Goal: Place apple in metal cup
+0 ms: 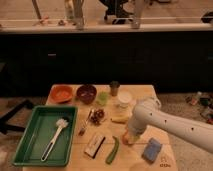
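The apple (128, 140) shows as a small orange patch on the wooden table (165, 95), right of the long green vegetable, mostly covered by my arm. My gripper (131, 135) points down right over the apple at the end of the white arm, which reaches in from the right. The metal cup (114, 88) stands upright at the back of the table, between the small green cup and the white cup, well behind the gripper.
An orange bowl (62, 93) and a dark red bowl (86, 93) stand at the back left. A green tray (30, 145) with a brush fills the left. A green cup (102, 97), white cup (124, 98), banana (120, 118), green vegetable (113, 149) and blue sponge (151, 149) surround the gripper.
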`<state>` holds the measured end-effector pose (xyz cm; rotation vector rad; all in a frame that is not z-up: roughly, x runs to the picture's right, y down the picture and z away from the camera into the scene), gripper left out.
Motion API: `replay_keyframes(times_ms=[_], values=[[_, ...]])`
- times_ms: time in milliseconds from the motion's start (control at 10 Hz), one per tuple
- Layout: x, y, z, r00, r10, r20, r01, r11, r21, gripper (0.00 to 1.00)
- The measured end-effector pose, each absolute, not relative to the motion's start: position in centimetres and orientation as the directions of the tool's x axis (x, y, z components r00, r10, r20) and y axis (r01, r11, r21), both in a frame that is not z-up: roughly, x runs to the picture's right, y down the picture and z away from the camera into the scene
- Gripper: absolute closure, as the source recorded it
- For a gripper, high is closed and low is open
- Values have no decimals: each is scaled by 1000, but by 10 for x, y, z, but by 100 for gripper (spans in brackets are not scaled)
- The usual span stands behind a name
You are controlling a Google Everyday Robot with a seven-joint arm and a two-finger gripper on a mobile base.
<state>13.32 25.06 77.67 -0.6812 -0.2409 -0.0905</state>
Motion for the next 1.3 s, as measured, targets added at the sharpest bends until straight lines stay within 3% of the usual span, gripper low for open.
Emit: replay_keyframes(times_ms=[300, 400, 1300], values=[[137, 243, 769, 966, -11, 257, 168, 784, -598, 94], [139, 239, 764, 966, -18, 256, 171, 788, -591, 99], [124, 166, 717, 965, -83, 250, 199, 851, -487, 100]])
